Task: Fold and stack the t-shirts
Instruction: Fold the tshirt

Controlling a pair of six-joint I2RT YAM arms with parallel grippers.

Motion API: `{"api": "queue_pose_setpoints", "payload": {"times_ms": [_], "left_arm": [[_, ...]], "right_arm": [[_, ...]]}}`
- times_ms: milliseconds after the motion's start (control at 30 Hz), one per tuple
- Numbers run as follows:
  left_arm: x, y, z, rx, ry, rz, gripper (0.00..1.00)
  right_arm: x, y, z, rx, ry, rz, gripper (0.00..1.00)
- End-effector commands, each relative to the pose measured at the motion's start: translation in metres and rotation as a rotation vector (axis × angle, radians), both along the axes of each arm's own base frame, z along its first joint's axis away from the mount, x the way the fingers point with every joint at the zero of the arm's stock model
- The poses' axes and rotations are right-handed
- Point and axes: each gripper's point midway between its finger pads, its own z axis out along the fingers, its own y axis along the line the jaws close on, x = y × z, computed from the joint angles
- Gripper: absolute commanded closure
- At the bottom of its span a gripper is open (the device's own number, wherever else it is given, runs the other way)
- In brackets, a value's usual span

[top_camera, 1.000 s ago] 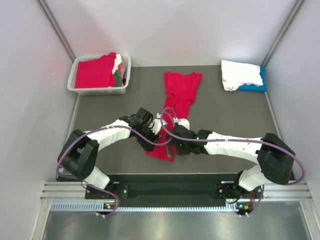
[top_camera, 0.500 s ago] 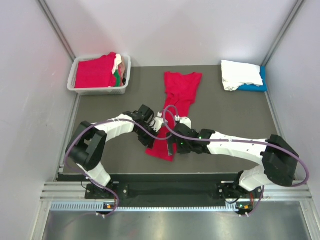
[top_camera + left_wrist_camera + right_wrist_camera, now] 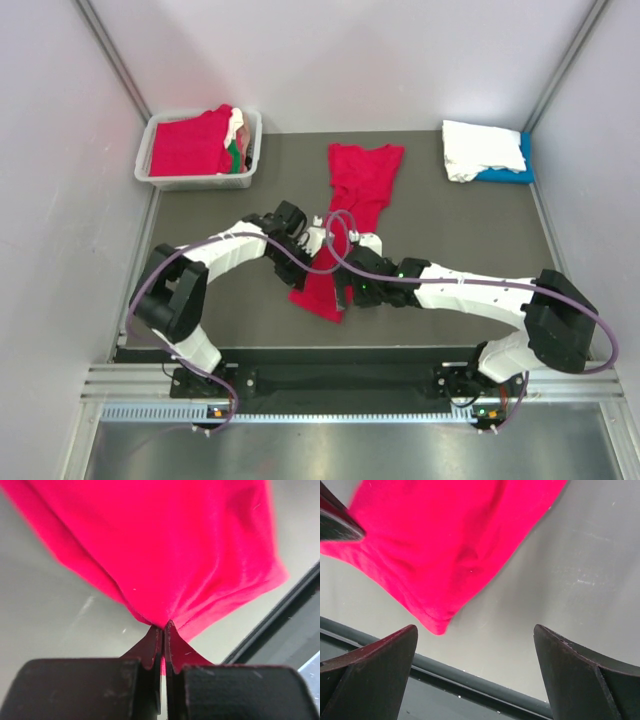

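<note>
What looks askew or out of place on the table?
The red t-shirt lies in a narrow, crooked strip mid-table, its near end bunched in the shut left gripper while the right gripper hangs open beside it, holding nothing. The white shirt sits rumpled and off-square on the blue one at far right.

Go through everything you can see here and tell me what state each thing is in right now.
red t-shirt: folded into a long strip, near end pinched.
left gripper: shut on the red t-shirt.
right gripper: open, over the shirt's near corner.
plastic tub: filled with red cloth.
white t-shirt: folded, lying on the blue one.
blue t-shirt: folded, underneath.
</note>
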Motion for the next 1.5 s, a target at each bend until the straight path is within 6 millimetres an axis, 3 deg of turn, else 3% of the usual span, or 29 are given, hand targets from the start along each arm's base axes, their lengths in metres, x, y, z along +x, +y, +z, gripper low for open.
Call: {"api": "queue_pose_setpoints", "payload": {"times_ms": [0, 133, 367, 567, 767, 900, 967, 1133, 1233, 1367, 1467], "left_arm": [[0.028, -0.015, 0.079, -0.104, -0.163, -0.023, 1.00], [0.032, -0.020, 0.106, -0.134, -0.192, -0.023, 1.00], [0.021, -0.016, 0.081, -0.104, -0.115, -0.015, 1.00], [0.019, -0.017, 0.088, -0.108, -0.106, -0.017, 1.00], [0.010, -0.021, 0.124, -0.169, -0.116, -0.039, 1.00], [0.010, -0.025, 0.149, -0.209, -0.153, -0.024, 1.00], [0.007, -0.028, 0.151, -0.192, -0.178, -0.033, 1.00], [0.001, -0.034, 0.137, -0.166, -0.151, -0.049, 1.00], [-0.008, -0.043, 0.121, -0.136, -0.121, -0.093, 1.00], [-0.025, -0.061, 0.110, -0.088, -0.073, -0.181, 1.00], [-0.042, -0.059, 0.112, -0.085, -0.049, -0.225, 1.00]], "right_arm": [[0.020, 0.013, 0.025, 0.049, -0.090, -0.003, 0.00], [0.014, 0.019, 0.017, 0.061, -0.071, 0.020, 0.00], [0.011, 0.031, 0.011, 0.070, -0.061, 0.065, 0.00], [0.028, 0.011, 0.030, 0.014, -0.148, 0.010, 0.00], [0.052, -0.003, 0.065, 0.003, -0.284, -0.042, 0.00], [0.056, -0.002, 0.066, -0.007, -0.305, -0.031, 0.00], [0.053, 0.005, 0.060, 0.022, -0.279, -0.015, 0.00], [0.044, 0.008, 0.051, 0.042, -0.247, 0.019, 0.00], [0.042, -0.003, 0.046, 0.015, -0.246, 0.013, 0.00], [0.050, -0.023, 0.058, 0.021, -0.288, -0.050, 0.00], [0.067, -0.042, 0.073, 0.005, -0.335, -0.101, 0.00]]}}
